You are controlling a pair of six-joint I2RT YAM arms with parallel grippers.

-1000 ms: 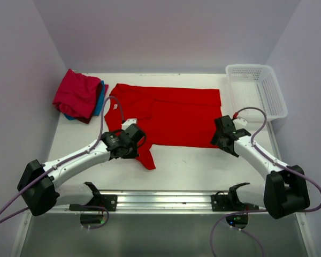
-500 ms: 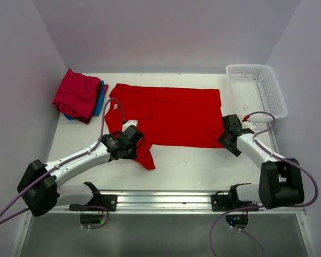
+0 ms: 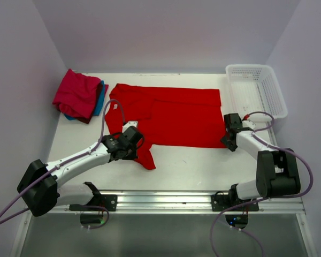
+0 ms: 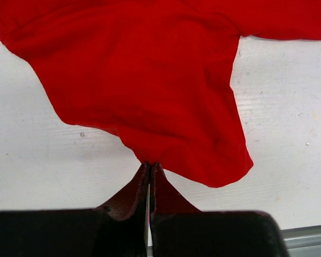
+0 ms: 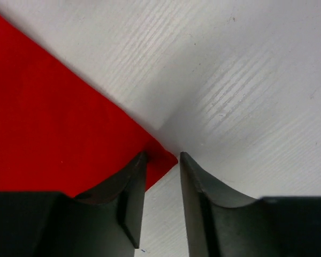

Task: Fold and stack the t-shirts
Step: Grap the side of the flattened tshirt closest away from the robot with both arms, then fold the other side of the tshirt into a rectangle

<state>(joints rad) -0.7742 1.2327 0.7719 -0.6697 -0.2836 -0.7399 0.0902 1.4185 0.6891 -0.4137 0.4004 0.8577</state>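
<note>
One red t-shirt [image 3: 176, 115]: left hand [image 4: 150, 166] pinching edge, right hand [image 5: 162, 157] spread astride corner

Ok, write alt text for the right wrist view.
The right hand straddles the corner of a bright red t-shirt lying on a white table, its two dark fingers apart. The corner's tip sits in the gap between them.

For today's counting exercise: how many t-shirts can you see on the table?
3. The bright red t-shirt lies spread in the middle; the crimson-pink t-shirt sits on the teal-blue t-shirt at the far left. Others may hide underneath.
</note>
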